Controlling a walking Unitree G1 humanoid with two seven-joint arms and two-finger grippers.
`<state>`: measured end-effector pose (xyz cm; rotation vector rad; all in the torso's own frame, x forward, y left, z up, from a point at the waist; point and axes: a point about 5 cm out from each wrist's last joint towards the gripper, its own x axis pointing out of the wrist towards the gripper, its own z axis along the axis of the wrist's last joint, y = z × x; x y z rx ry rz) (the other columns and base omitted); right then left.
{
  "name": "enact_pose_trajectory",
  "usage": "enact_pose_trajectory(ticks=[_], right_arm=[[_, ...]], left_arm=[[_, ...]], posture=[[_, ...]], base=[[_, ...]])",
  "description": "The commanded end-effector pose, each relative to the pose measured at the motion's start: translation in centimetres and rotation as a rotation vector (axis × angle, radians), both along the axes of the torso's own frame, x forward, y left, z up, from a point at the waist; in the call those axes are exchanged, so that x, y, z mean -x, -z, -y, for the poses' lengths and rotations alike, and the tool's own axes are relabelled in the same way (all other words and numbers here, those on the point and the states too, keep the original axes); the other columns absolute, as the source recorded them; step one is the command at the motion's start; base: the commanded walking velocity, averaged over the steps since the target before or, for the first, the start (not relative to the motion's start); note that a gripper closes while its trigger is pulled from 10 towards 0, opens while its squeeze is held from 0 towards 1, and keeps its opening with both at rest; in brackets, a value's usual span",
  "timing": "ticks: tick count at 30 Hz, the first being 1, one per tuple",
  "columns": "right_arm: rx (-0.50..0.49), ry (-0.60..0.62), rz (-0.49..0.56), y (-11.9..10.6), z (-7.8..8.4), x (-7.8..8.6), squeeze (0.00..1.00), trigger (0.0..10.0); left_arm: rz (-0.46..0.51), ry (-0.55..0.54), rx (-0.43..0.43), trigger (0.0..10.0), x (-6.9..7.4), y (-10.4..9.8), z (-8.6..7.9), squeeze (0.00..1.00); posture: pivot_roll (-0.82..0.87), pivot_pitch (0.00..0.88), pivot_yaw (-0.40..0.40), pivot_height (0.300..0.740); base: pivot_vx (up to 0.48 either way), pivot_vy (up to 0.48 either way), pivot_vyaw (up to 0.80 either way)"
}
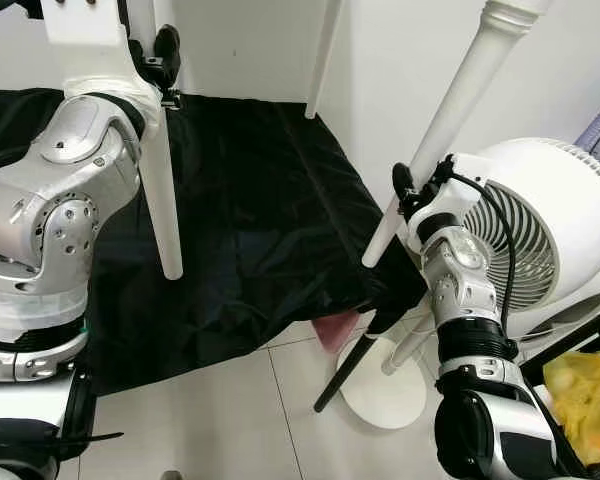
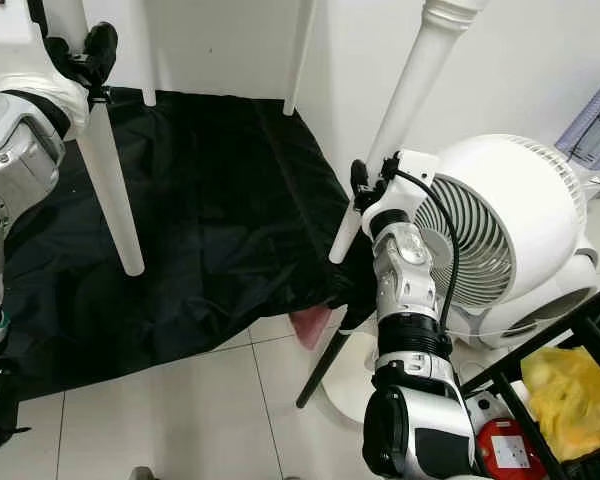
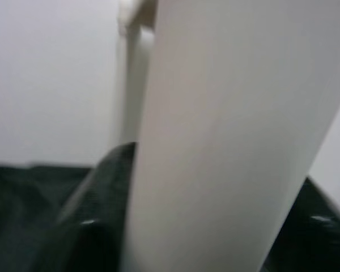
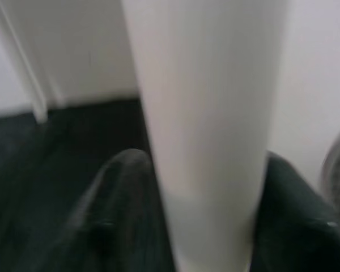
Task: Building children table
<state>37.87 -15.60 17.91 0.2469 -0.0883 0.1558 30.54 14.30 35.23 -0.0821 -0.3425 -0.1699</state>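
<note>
At the right of the frame my right gripper (image 1: 412,192) clamps the slanted white table leg (image 1: 450,130) to steady it, while upper left my left gripper (image 1: 158,62) grips another leg (image 1: 160,200) standing on the black sheet (image 1: 260,220).

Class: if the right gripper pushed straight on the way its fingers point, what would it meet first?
The right gripper already has the white table leg between its fingers, so that comes first. Beyond lie black cloth and wall, though depth is unclear.
</note>
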Motion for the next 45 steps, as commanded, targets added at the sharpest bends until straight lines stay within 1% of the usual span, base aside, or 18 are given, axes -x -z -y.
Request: enact_pose_trajectory(ticks=[1,5,10,11,12,14,15,16,17,19,21,24,27,30,34,37,43,45], right_arm=[[-0.013,-0.172,-0.121,2.8,-3.5,0.4,1.0,10.0],[-0.034,-0.167,-0.116,2.9,-3.1,0.5,1.0,10.0],[-0.008,-0.123,-0.099,3.0,-2.4,0.6,1.0,10.0],[0.006,-0.098,-0.083,3.1,-2.0,0.7,1.0,10.0],[0.003,-0.091,-0.036,2.9,-1.8,1.0,1.0,10.0],[0.003,-0.091,-0.036,2.9,-1.8,1.0,1.0,10.0],[0.003,-0.084,0.002,2.8,-1.7,1.3,1.0,10.0],[-0.007,-0.093,0.038,2.6,-1.7,1.6,0.0,10.0],[-0.001,-0.099,0.066,2.4,-1.7,1.9,0.0,10.0],[-0.001,-0.099,0.066,2.4,-1.7,1.9,0.0,10.0],[0.012,-0.105,0.121,2.2,-1.6,2.8,0.0,10.0],[0.029,-0.056,0.209,1.9,-0.8,3.9,0.0,10.0],[0.039,-0.039,0.221,1.9,-0.5,4.1,0.0,10.0],[0.091,-0.012,0.225,2.4,0.1,4.7,0.0,10.0],[0.093,0.006,0.227,2.6,0.5,4.9,0.0,10.0],[0.09,0.06,0.224,2.9,1.3,5.2,0.0,10.0],[0.088,0.125,0.228,3.3,2.2,6.5,0.0,10.0],[0.085,0.131,0.235,3.3,2.3,6.9,0.0,10.0]], left_arm=[[-0.082,0.237,-0.061,10.0,0.1,2.1,2.9,1.0],[-0.093,0.219,-0.063,10.0,-0.1,2.3,2.7,1.0],[-0.101,0.21,-0.092,10.0,0.0,2.7,2.6,1.0],[-0.103,0.214,-0.115,10.0,0.0,3.0,2.7,0.44],[-0.104,0.204,-0.14,10.0,0.0,3.4,2.4,0.0],[-0.104,0.204,-0.14,10.0,0.0,3.4,2.4,0.0],[-0.106,0.197,-0.166,10.0,0.0,3.7,2.2,0.0],[-0.099,0.178,-0.209,10.0,0.1,4.0,1.9,0.0],[-0.092,0.162,-0.245,10.0,0.2,4.3,1.7,0.0],[-0.092,0.162,-0.245,10.0,0.2,4.3,1.7,0.0],[-0.051,0.09,-0.327,10.0,0.7,5.1,0.7,0.0],[0.028,0.005,-0.318,10.0,1.8,5.7,-0.4,0.0],[0.052,-0.027,-0.313,10.0,2.1,5.9,-0.7,0.0],[0.066,-0.083,-0.243,10.0,2.9,6.8,-1.2,0.0],[0.084,-0.092,-0.226,10.0,3.3,6.8,-1.2,0.0],[0.092,-0.076,-0.211,10.0,3.8,7.2,-1.2,0.0],[0.125,-0.002,-0.198,10.0,5.3,8.6,-1.3,0.0],[0.105,0.061,-0.153,10.0,5.6,9.5,-1.5,0.0]], posture=[[0.04,0.128,-0.137,0.74],[0.04,0.127,-0.137,0.74],[0.04,0.125,-0.135,0.74],[0.04,0.124,-0.135,0.74],[0.04,0.12,-0.135,0.74],[0.04,0.12,-0.135,0.74],[0.04,0.117,-0.135,0.74],[0.04,0.116,-0.137,0.74],[0.04,0.116,-0.137,0.74],[0.04,0.116,-0.137,0.74],[0.04,0.112,-0.143,0.74],[0.04,0.107,-0.153,0.74],[0.05,0.104,-0.154,0.74],[0.05,0.102,-0.158,0.74],[0.05,0.102,-0.159,0.74],[0.05,0.106,-0.161,0.74],[0.04,0.101,-0.157,0.74],[0.03,0.095,-0.149,0.74]], base=[[0.0,0.0,0.0],[0.0,0.0,0.0],[0.0,0.0,0.0],[0.0,0.0,0.0],[0.0,0.0,0.0],[0.0,0.0,0.0],[0.0,0.0,0.0],[0.0,0.0,0.0],[0.0,0.0,0.0],[0.0,0.0,0.0],[0.0,0.0,0.0],[0.0,0.0,0.0],[0.0,0.0,0.0],[0.0,0.0,0.0],[0.0,0.0,0.0],[0.0,0.0,0.0],[0.0,0.0,0.0],[0.0,0.0,0.0]])
